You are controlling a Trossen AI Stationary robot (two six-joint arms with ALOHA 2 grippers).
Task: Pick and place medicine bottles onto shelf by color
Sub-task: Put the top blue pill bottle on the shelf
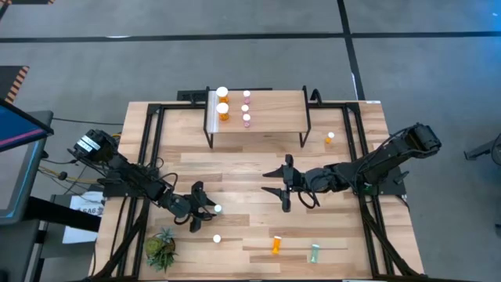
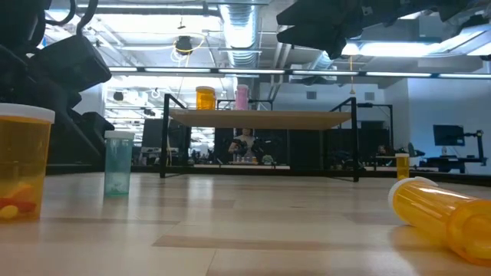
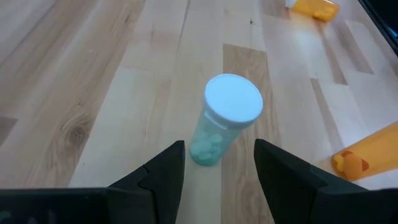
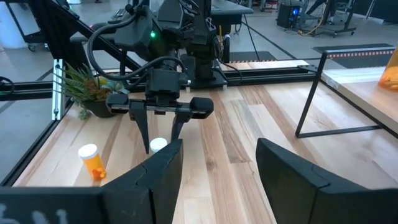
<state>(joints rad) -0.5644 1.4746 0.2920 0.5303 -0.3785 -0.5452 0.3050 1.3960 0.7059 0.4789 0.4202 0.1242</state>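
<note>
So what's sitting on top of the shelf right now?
On the shelf: two orange bottles and three pink bottles, all upright near its white-strip end. The rest of the top is bare. Anything beneath it is hidden from above.

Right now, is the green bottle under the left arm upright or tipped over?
Upright. In the left wrist view the green bottle stands on the table, white cap up, ahead of the open jaws of the left gripper.

Left pincer low over surface front-left, fingers apart; right pincer mid-surface, fingers spread wide, holding nothing.
</note>
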